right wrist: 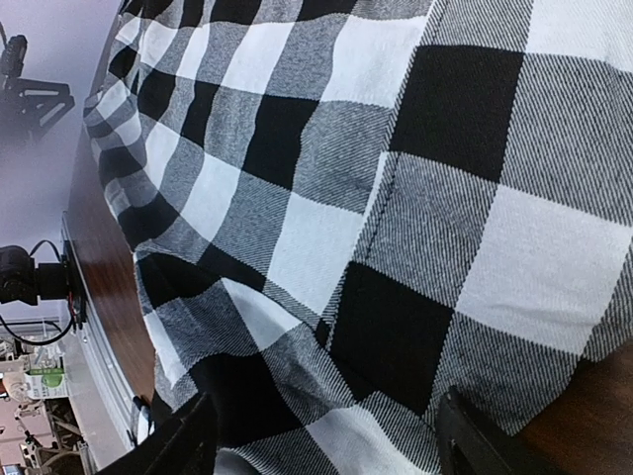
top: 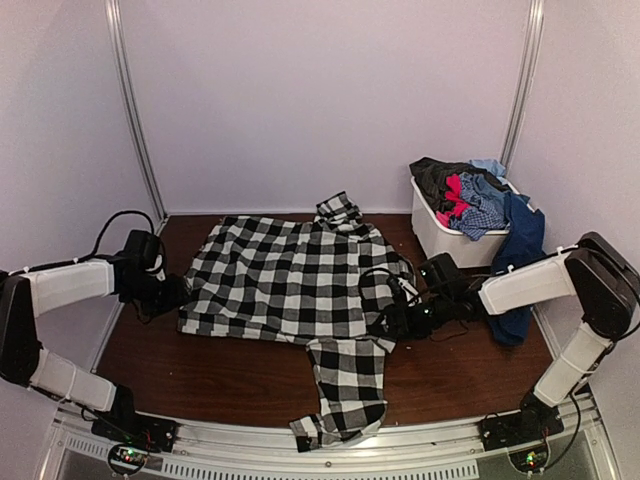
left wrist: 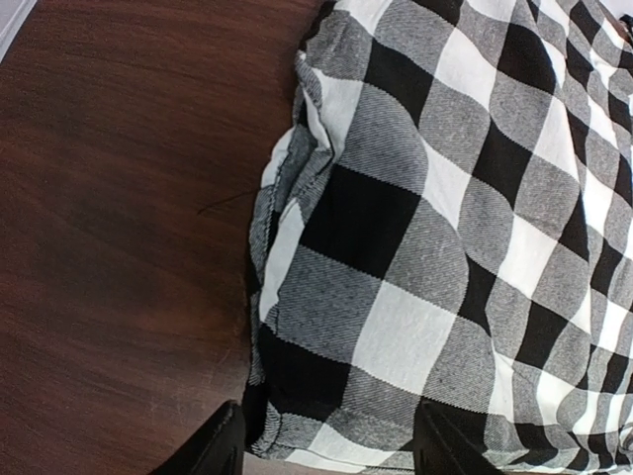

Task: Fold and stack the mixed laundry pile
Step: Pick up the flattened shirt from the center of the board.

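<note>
From where I stand, the left gripper (top: 172, 292) sits at the left hem of the black-and-white checked shirt (top: 285, 275) with its fingers spread. The shirt lies flat mid-surface, with bare brown surface (top: 230, 365) in front and one sleeve reaching the near edge. The right gripper (top: 398, 320), fingers also apart, rests over the shirt's right edge, and beyond it the white bin (top: 445, 240) holds the other garments (top: 470, 195), a navy piece (top: 522, 250) drooping over its side.

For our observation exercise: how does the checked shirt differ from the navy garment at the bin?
The checked shirt lies spread flat on the table; the navy garment hangs over the side of the bin. The checked shirt is patterned black and white; the navy garment is one plain colour. Both are soft clothes, not yet folded.
</note>
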`<action>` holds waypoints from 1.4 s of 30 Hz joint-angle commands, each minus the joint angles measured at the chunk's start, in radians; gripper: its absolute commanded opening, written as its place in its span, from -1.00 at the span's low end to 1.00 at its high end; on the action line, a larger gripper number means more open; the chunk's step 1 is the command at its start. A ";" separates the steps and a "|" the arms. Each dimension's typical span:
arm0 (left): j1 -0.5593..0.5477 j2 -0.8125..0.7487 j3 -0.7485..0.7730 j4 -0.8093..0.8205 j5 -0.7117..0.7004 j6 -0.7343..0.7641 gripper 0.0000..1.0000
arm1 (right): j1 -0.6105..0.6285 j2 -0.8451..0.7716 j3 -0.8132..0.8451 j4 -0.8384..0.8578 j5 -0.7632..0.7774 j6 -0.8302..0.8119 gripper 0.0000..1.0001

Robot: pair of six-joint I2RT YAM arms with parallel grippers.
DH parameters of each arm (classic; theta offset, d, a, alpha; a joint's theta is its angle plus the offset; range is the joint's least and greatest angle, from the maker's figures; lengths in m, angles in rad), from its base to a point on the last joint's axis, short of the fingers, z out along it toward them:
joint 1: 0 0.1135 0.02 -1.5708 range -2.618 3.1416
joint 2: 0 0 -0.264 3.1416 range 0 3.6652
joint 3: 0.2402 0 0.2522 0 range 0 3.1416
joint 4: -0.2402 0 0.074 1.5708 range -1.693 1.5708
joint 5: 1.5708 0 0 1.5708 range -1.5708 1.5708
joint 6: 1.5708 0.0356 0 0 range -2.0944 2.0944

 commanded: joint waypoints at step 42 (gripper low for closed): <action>0.036 -0.075 -0.026 -0.037 -0.015 -0.015 0.01 | 0.122 -0.179 -0.195 0.228 0.039 0.287 -1.00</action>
